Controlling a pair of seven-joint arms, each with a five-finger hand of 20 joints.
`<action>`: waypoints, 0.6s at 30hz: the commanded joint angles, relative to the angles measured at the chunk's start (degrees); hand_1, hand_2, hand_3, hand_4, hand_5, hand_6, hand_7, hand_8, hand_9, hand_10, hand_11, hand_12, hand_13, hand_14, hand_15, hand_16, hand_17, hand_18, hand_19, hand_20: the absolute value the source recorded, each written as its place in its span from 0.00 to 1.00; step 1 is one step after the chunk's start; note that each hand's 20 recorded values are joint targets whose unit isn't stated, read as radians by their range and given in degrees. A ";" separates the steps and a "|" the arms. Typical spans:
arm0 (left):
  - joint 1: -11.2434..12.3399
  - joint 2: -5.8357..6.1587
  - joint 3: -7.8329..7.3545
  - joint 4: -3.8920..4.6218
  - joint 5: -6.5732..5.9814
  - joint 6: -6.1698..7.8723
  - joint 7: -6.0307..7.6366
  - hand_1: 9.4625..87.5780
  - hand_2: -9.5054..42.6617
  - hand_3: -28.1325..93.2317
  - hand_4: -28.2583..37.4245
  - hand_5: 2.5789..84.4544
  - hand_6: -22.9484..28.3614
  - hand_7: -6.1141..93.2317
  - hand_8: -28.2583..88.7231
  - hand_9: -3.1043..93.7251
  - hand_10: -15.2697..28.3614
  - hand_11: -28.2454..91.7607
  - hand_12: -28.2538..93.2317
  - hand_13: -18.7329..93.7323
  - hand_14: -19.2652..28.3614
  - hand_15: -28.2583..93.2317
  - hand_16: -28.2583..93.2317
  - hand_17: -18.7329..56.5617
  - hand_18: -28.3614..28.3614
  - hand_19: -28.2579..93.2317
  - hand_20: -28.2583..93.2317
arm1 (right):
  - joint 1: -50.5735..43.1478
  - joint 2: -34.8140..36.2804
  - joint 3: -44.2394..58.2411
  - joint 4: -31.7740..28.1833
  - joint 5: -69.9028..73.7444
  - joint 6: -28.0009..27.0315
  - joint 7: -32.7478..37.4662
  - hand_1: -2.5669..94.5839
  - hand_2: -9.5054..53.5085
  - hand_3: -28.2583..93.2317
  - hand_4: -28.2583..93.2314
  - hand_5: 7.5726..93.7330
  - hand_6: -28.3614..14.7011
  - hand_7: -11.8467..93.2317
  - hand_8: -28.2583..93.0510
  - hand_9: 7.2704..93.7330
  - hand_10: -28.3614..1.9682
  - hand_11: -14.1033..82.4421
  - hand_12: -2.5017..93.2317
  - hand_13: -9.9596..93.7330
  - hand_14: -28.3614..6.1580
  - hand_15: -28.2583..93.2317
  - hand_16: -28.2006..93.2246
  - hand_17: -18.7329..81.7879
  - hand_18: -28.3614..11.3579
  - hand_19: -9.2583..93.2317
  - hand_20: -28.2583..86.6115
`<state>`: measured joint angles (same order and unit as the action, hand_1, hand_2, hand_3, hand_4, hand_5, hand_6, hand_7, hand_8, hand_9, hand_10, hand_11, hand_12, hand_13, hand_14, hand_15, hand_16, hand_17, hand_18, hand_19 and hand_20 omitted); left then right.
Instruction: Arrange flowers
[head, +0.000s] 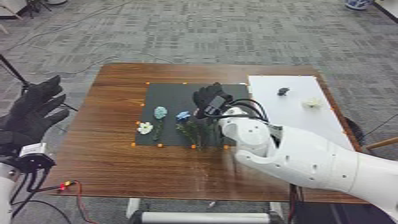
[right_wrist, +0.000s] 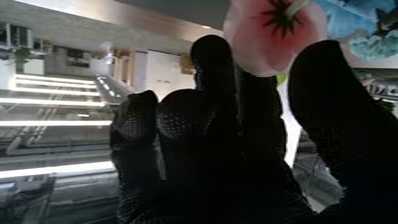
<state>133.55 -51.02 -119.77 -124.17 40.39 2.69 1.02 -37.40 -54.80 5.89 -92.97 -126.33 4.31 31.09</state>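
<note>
We see one brown table (head: 115, 160), on it one dark mat (head: 178, 90) and one white board (head: 284, 117) side by side, the mat on the left. We count two hands. The left hand (head: 34, 112) is beside the table's left edge, fingers straight and spread. The right hand (head: 211, 97) is over the mat, near the board.

Flowers on the mat, three we can make out:
- one pale blue-green (head: 160, 112), round clustered head, thin green stem;
- one blue (head: 183, 115), small head, bushy green below;
- one white (head: 145, 128), open petals, at the mat's left edge.

On the board we count one cream flower (head: 312, 102), round head, and one small dark piece (head: 283, 92) to its left.

In the right wrist view we get one pink flower (right_wrist: 266, 37), pale rim, deeper pink centre, dark green star at the stem, by the fingertips of the right hand (right_wrist: 222, 150). Its fingers are bent, close together, thumb apart; we cannot tell if they grip the flower. Blue petals (right_wrist: 351, 15) lie beside the pink ones.
</note>
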 joint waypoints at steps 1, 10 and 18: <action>0.22 -0.22 -0.16 0.01 -0.27 -0.58 -0.22 0.26 0.11 0.60 0.00 0.18 0.47 0.25 0.17 0.14 0.53 0.38 0.40 0.18 0.63 0.51 0.20 0.06 0.83 0.49 0.32 | -0.27 -0.56 0.24 -0.33 -0.73 -1.25 -1.11 0.34 0.00 0.97 0.00 0.60 0.71 0.46 0.09 0.61 0.59 0.60 0.38 0.68 0.57 0.88 0.56 0.45 0.17 0.87 0.74; 0.32 -0.28 -0.24 -0.02 -0.26 -0.55 -0.28 0.27 0.11 0.60 0.00 0.18 0.47 0.25 0.17 0.14 0.53 0.38 0.40 0.18 0.63 0.51 0.20 0.06 0.83 0.49 0.32 | -1.17 -0.77 1.17 -0.05 -0.50 -4.49 -1.99 0.32 0.00 0.97 0.00 0.59 0.70 0.43 0.10 0.62 0.60 0.54 0.32 0.67 0.57 0.88 0.56 0.45 0.17 0.87 0.74; 0.18 -0.22 -0.07 0.00 -0.32 -0.30 -0.19 0.26 0.11 0.60 0.00 0.18 0.47 0.25 0.17 0.14 0.53 0.38 0.40 0.18 0.63 0.51 0.20 0.06 0.83 0.48 0.32 | -0.17 -0.33 -0.61 0.08 0.04 -0.75 -1.41 0.31 0.00 0.96 0.00 0.60 0.70 0.34 0.11 0.66 0.61 0.37 0.24 0.68 0.57 0.86 0.53 0.45 0.17 0.87 0.73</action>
<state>133.54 -51.05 -119.75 -124.17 40.38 2.64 1.03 -38.64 -55.29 6.74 -92.97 -126.24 0.04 29.27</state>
